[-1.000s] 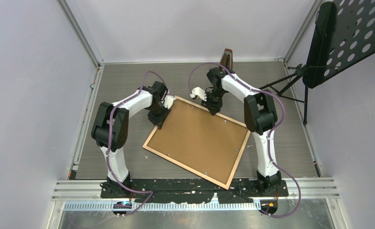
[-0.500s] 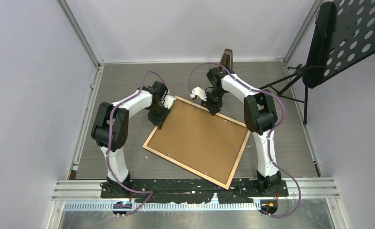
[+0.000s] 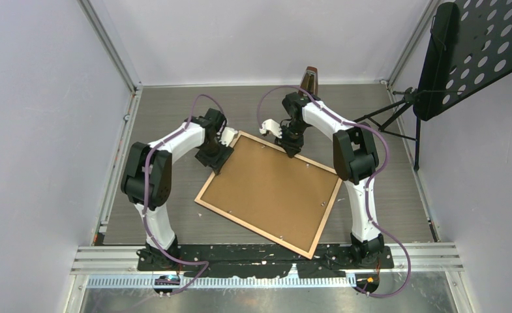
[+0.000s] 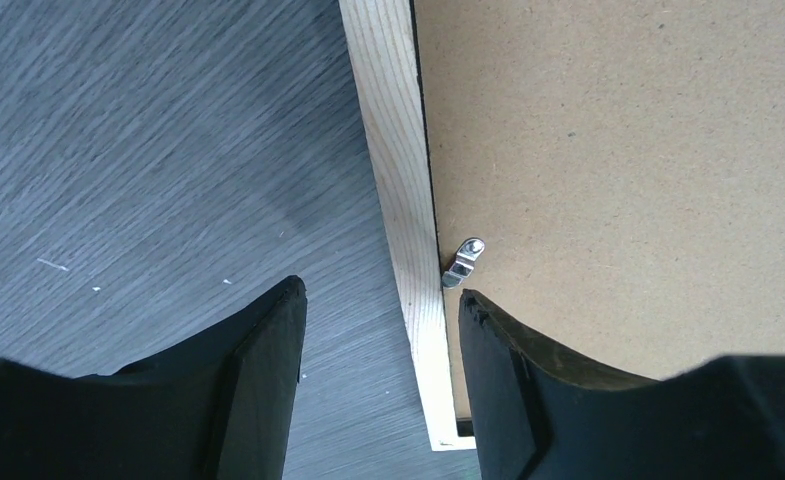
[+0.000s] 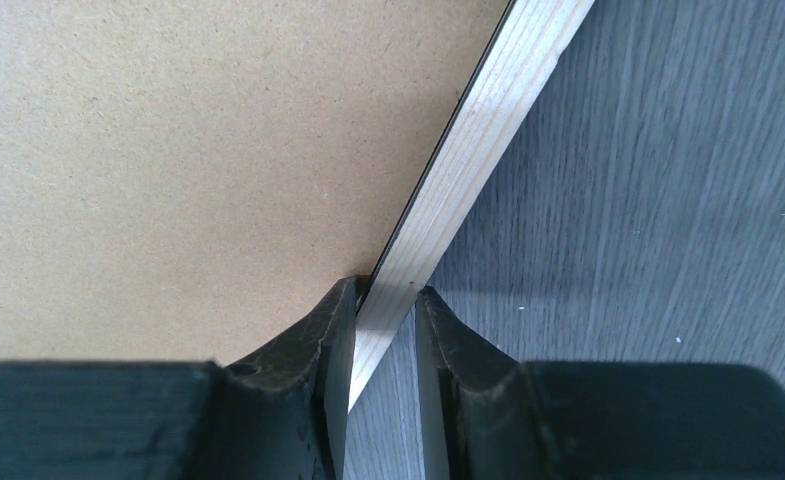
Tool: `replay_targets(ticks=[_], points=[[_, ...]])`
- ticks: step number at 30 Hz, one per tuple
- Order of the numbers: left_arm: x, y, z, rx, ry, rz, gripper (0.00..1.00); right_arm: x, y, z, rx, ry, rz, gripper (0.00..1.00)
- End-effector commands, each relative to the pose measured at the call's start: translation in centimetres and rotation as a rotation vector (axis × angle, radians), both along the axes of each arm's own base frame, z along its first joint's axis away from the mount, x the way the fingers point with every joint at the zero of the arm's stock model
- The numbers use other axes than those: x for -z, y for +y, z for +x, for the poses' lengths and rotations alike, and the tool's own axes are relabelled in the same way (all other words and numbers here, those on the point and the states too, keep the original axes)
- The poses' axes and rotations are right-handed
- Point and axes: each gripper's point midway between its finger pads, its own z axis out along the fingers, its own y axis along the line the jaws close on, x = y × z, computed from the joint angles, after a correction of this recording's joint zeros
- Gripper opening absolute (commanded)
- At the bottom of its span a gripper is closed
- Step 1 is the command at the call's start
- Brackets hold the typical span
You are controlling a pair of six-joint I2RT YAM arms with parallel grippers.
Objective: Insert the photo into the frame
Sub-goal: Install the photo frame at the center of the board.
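1. Since a second ago, the left gripper (image 3: 215, 158) has let go of the frame (image 4: 400, 150), and the left arm's elbow has shifted slightly outward. The frame and the right arm have not moved.
2. Left gripper, wrist view: the jaws are spread and straddle the frame's light wood rail. There is a clear gap on both sides and no contact with the rail.
3. One of its fingers (image 4: 258, 380) hangs over the bare table (image 3: 168, 117), outside the frame. The other hangs over the brown backing board (image 4: 618, 150), inside the rail.
4. A small metal turn clip (image 4: 465, 262) sits on the rail's inner edge, just beside the inner finger's tip. Its tab lies over the board.
5. Right gripper (image 3: 291, 153): it is pinching the frame's far rail. In the wrist view, the two fingers press against opposite sides of the wood strip, one on the board side and one on the table side.
6. Frame position: it lies flat on the grey table between the two arms, rear face up and skewed, with one corner pointing toward the arm bases.
7. The backing board fills the frame's opening and sits level within the rails. Small fixings show along its edges in the top view.
8. The left gripper stands at the frame's left rail, partway along it. The right gripper is on the adjoining far rail.
9. A black perforated music stand (image 3: 475, 52) stands at the right, well apart from the frame.
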Motion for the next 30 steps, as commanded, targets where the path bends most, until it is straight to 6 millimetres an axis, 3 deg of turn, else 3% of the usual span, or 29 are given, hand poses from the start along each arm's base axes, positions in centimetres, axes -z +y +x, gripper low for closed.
replay_targets(ticks=[1,12,30], points=[[-0.5,0.0,0.2,0.018,-0.014,-0.006,0.58,-0.3,0.6,-0.6,-0.039,-0.012,0.005,0.06],[0.2,-0.7,-0.3,0.042,-0.021,0.020,0.54,-0.5,0.7,-0.6,-0.039,-0.015,0.004,0.06],[0.7,-0.8,0.0,0.061,-0.046,0.078,0.40,-0.3,0.8,-0.7,-0.043,-0.012,0.005,0.06]])
